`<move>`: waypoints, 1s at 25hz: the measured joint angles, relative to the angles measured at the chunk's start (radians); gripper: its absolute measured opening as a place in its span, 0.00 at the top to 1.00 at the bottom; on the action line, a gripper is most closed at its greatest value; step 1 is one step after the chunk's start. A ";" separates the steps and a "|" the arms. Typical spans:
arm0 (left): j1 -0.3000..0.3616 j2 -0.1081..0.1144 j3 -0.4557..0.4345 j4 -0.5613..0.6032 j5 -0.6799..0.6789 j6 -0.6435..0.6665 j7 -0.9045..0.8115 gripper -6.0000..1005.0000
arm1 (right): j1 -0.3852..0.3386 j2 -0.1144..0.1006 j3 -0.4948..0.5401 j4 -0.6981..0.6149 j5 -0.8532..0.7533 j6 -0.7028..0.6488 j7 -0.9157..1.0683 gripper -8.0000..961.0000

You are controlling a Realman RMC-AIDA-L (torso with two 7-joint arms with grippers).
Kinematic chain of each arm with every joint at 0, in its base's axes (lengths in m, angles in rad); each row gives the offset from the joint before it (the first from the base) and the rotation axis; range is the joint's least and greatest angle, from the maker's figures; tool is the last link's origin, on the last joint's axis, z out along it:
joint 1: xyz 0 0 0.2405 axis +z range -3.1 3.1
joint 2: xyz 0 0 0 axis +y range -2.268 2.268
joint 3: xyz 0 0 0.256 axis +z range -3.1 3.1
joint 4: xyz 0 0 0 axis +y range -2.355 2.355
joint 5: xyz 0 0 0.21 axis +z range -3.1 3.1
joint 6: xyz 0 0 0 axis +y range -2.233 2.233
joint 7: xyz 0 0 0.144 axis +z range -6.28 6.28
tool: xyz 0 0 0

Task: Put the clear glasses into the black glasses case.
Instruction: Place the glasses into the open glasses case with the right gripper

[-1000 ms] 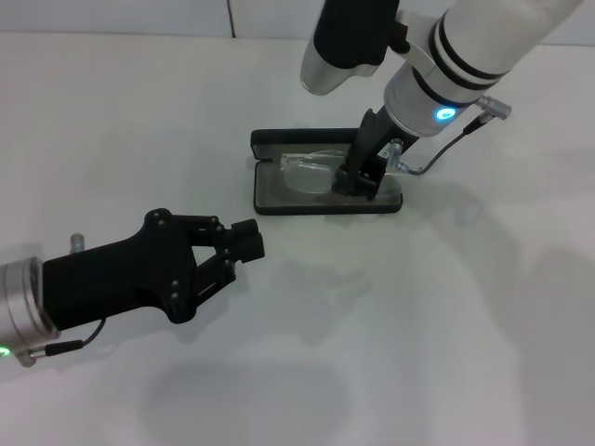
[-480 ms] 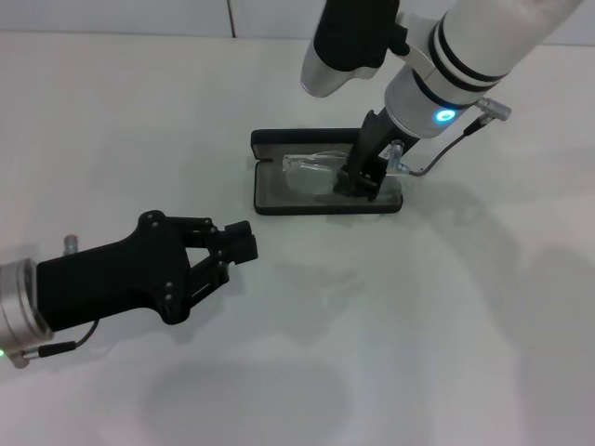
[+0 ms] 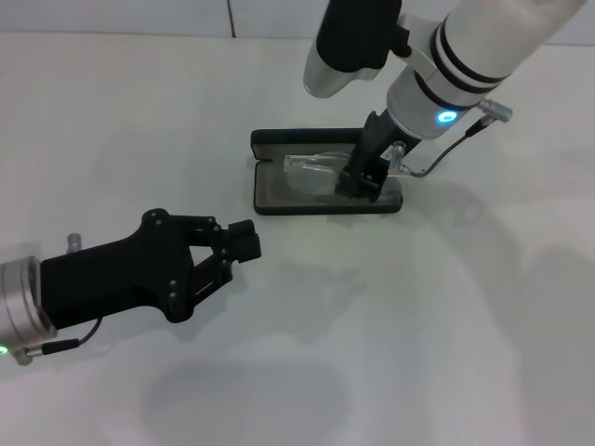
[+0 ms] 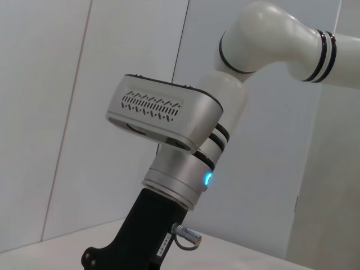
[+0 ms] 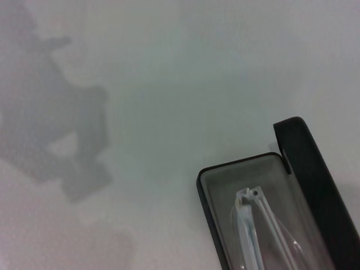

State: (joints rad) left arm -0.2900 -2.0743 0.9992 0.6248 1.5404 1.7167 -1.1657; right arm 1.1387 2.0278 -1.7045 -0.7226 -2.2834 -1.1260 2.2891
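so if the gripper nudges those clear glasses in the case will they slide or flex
Probably both. The clear glasses have thin plastic arms, so likely light and bendy. They hang over the open black glasses case, whose walls should stop sliding. The right gripper already holds them.

The black glasses case [image 3: 325, 186] lies open on the surface [image 3: 446, 325], toward its far edge and slightly right of centre. The clear glasses [image 3: 311, 170] hang from the right gripper over the case. The right gripper [image 3: 358, 183] reaches down over the case's right part. The left gripper [image 3: 244, 243] hovers nearer the front-left corner, well apart from the case.
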 joint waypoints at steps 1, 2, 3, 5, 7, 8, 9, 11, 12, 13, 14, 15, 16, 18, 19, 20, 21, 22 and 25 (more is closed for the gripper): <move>0.000 0.000 0.000 0.000 0.000 0.000 0.000 0.88 | 0.001 0.000 0.000 0.003 -0.001 0.001 0.000 0.87; 0.000 0.000 0.000 0.000 0.000 0.000 0.000 0.88 | 0.001 0.000 -0.001 0.003 -0.002 0.004 0.000 0.87; 0.000 0.000 -0.001 0.001 0.000 0.000 0.000 0.88 | 0.001 0.000 -0.003 0.003 -0.002 0.006 0.000 0.87; 0.000 0.000 -0.001 0.001 0.000 0.000 0.000 0.88 | 0.001 0.000 -0.009 0.003 -0.002 0.011 0.000 0.87; 0.000 0.000 -0.001 0.001 0.000 -0.001 0.000 0.88 | 0.004 0.000 -0.019 0.005 -0.005 0.013 0.000 0.87; 0.000 0.000 -0.001 0.001 0.000 -0.001 0.000 0.88 | 0.008 0.000 -0.021 0.007 -0.006 0.007 0.000 0.87; 0.000 0.000 -0.001 0.001 0.000 -0.001 0.000 0.88 | 0.012 0.000 -0.024 0.008 -0.007 0.000 0.000 0.87; 0.000 0.000 -0.001 0.001 0.000 -0.002 0.000 0.88 | 0.017 0.000 -0.027 0.008 -0.007 -0.008 0.000 0.87; 0.000 0.000 -0.001 0.001 0.000 -0.002 0.000 0.88 | 0.017 0.000 -0.027 0.006 -0.009 -0.011 -0.001 0.87; 0.000 0.000 -0.001 0.001 0.000 -0.002 0.000 0.88 | 0.017 0.000 -0.027 0.003 -0.010 -0.011 -0.001 0.87; 0.000 0.000 -0.001 0.001 0.000 -0.002 0.000 0.88 | 0.016 0.000 -0.027 0.001 -0.012 -0.012 -0.002 0.87; 0.000 0.000 -0.001 0.001 0.000 -0.002 0.000 0.88 | 0.015 0.000 -0.027 0.000 -0.014 -0.010 -0.005 0.87; 0.000 0.000 -0.001 0.001 0.000 -0.002 0.000 0.88 | 0.014 0.000 -0.027 0.000 -0.014 -0.008 -0.007 0.87; 0.000 0.000 -0.001 0.001 0.000 -0.002 0.000 0.88 | 0.012 0.000 -0.027 -0.001 -0.008 0.000 -0.019 0.87; 0.000 0.000 -0.001 0.001 0.000 -0.002 0.000 0.88 | 0.012 0.000 -0.027 -0.001 -0.007 0.001 -0.022 0.87; 0.000 0.000 -0.001 0.000 0.000 -0.002 0.000 0.88 | 0.012 0.000 -0.028 -0.001 -0.005 0.002 -0.024 0.87; 0.000 0.000 -0.001 0.000 0.000 -0.002 0.000 0.88 | 0.012 0.000 -0.028 -0.001 -0.005 0.002 -0.024 0.87; 0.000 0.000 -0.001 -0.001 0.000 -0.002 0.000 0.88 | 0.013 0.000 -0.029 -0.002 -0.004 0.002 -0.025 0.87; 0.000 0.000 -0.001 -0.002 0.000 -0.002 0.000 0.88 | 0.014 0.000 -0.029 -0.002 0.000 0.002 -0.026 0.87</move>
State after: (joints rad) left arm -0.2899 -2.0738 0.9986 0.6226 1.5400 1.7149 -1.1656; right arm 1.1523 2.0278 -1.7334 -0.7250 -2.2830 -1.1236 2.2627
